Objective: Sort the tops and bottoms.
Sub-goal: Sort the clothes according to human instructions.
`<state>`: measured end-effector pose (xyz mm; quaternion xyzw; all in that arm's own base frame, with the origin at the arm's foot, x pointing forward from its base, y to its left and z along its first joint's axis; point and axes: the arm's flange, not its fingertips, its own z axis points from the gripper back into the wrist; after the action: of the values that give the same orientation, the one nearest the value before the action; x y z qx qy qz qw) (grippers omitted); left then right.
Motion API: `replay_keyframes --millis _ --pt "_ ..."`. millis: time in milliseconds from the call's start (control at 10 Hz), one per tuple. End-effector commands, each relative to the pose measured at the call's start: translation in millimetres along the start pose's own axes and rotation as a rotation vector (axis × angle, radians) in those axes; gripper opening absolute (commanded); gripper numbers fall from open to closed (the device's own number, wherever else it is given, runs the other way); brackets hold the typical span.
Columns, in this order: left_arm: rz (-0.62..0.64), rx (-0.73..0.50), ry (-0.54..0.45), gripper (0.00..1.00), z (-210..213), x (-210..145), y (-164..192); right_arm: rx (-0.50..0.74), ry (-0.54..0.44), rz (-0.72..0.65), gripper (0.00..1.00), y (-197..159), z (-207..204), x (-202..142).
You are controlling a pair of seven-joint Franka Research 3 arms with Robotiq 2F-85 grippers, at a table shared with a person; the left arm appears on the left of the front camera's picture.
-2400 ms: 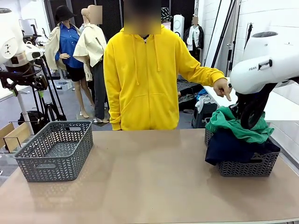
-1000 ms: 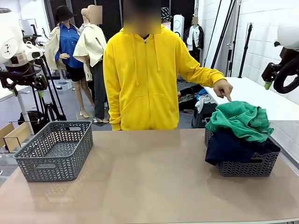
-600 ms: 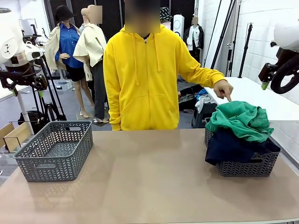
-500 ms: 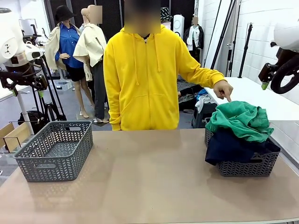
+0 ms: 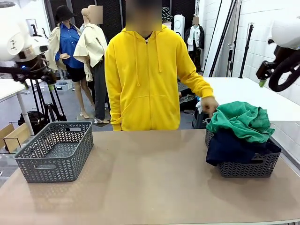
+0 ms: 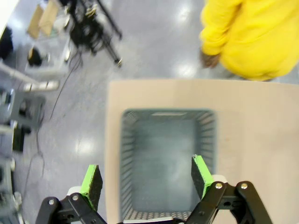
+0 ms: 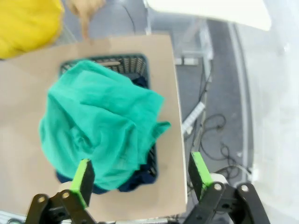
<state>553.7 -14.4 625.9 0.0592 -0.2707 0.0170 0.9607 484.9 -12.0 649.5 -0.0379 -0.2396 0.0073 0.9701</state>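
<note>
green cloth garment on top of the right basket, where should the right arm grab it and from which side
Probably from straight above, pinching the raised crumpled fold at the crest of the bright green cloth garment. It is heaped highest over the dark navy garment in the grey plastic basket, and the open right gripper hangs above it.

You will find no lettering, number, label or brand mark that can be read in any of these views. The baskets, the clothes, the table and the yellow hoodie carry no legible print. The arms show no readable marking either.
</note>
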Motion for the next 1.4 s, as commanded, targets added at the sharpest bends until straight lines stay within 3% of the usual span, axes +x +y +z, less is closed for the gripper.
replay_keyframes --millis 0,200,300,400,600,1000,1100,1300 --pt "-0.139 -0.134 -0.102 1.00 19 -1 -55 0.047 -0.108 0.100 1.00 58 25 44" --pt "-0.212 -0.199 -0.133 1.00 27 -6 -98 0.123 -0.156 0.177 1.00 118 32 66" --pt "-0.230 -0.278 -0.115 1.00 18 -18 -117 0.217 -0.157 0.199 1.00 150 25 74" --pt "-0.239 -0.282 -0.065 1.00 10 -35 -130 0.282 -0.134 0.228 1.00 180 13 75" --pt "-0.232 -0.248 -0.011 1.00 9 -74 -145 0.265 -0.030 0.280 1.00 229 -23 59" --pt "-0.213 -0.209 0.034 1.00 0 -121 -162 0.292 0.129 0.321 1.00 266 -72 11" --pt "-0.159 -0.223 0.028 1.00 -7 -118 -157 0.287 0.133 0.353 1.00 268 -79 5" --pt "-0.233 -0.231 0.036 1.00 -1 -113 -163 0.281 0.105 0.327 1.00 267 -77 23"
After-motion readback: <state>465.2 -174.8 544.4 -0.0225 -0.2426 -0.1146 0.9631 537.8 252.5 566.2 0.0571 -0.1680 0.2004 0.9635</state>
